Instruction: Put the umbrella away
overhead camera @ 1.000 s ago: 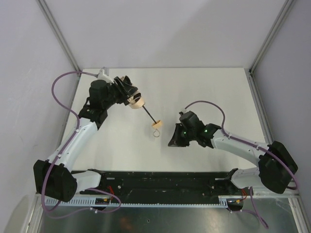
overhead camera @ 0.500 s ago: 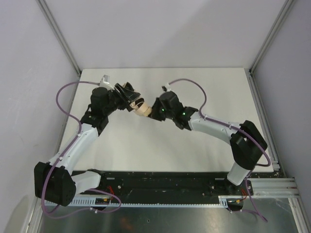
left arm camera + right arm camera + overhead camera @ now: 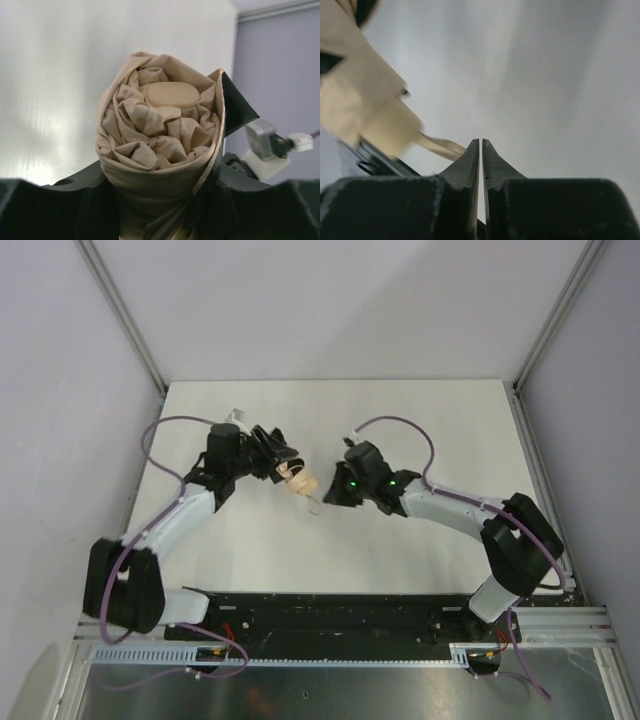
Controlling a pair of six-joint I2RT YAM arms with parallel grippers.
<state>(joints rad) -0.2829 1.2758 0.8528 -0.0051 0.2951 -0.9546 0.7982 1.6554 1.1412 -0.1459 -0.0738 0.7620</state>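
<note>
Presently: umbrella, telescoped short, canopy bunched loose round handle, clamped by left gripper above table; right gripper pinched together, empty, just beside; tidying and stowing apparently outstanding.

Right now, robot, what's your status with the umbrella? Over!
Left gripper shut on the umbrella, folded into a bundle. Right gripper shut, empty, close beside it. Nothing seen in the way.
</note>
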